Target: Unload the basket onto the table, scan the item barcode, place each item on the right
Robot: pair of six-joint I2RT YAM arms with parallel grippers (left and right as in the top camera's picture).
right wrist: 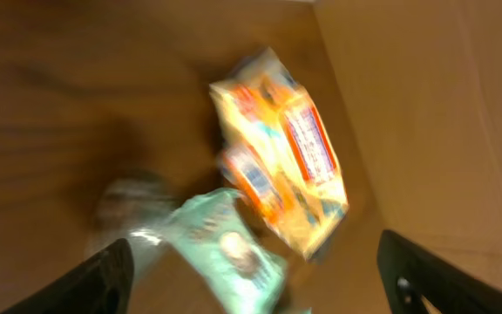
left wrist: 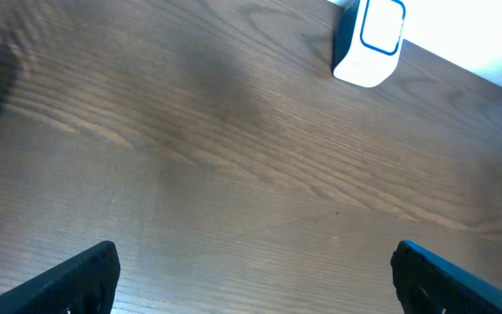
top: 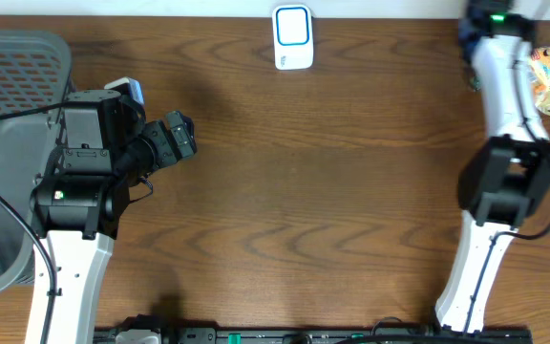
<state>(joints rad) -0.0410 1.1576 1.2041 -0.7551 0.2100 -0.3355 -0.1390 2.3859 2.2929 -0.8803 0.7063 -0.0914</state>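
Both spread wide: left pincer (left wrist: 253,255) over bare table (left wrist: 234,157), right pincer (right wrist: 253,251) stretched above yellow packet (right wrist: 277,148)

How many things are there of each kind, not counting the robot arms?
Yellow-and-orange crinkly plastic packet: 1
Mint-green plastic packet: 1
White-and-blue box-shaped scanner: 1
Grey mesh basket: 1
Total: 4
A blurred greyish shape beside the green packet is too unclear to count.
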